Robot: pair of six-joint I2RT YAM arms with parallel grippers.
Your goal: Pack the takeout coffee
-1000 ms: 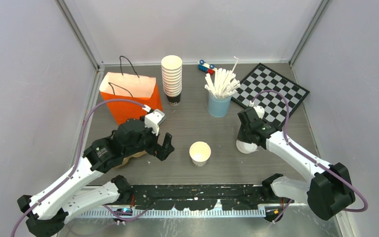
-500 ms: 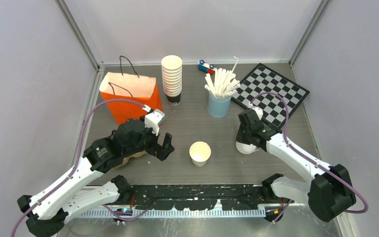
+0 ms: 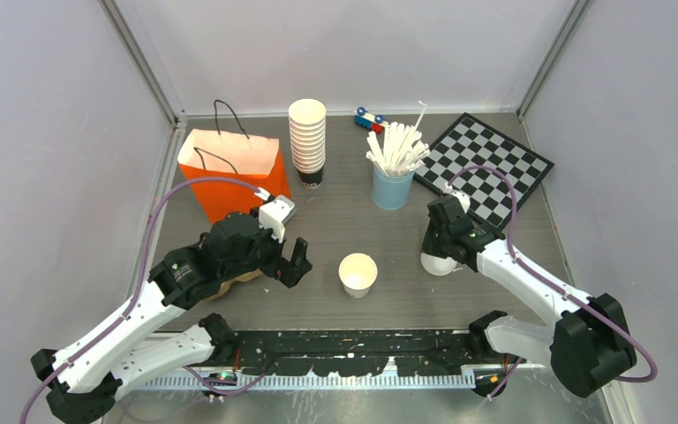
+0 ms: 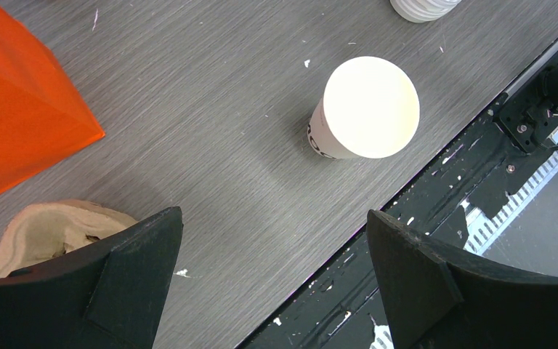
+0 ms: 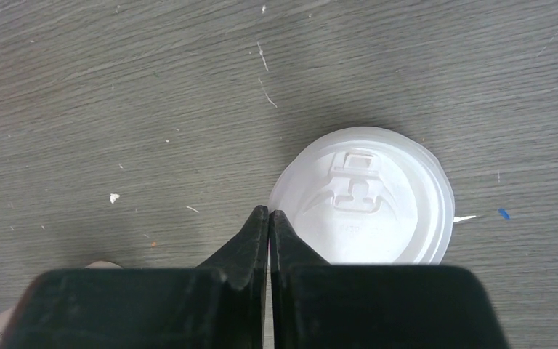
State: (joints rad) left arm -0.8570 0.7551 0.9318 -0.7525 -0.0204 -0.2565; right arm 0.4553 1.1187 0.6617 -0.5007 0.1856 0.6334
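Top view: on the tabletop (image 3: 388, 231) we see the orange bag (image 3: 234, 177) far left, the centre cup (image 3: 357, 274), and the stack of lids right of centre, half hidden by the right arm (image 3: 512, 269).

Left wrist: the left end effector (image 4: 272, 225) is spread wide and empty, with the centre cup ahead. The cardboard carrier (image 4: 51, 229) shows more plainly here.

Right wrist: the right end effector (image 5: 269, 214) is pressed closed and holds nothing, with its tips at the lid's rim. We can't tell if they touch.
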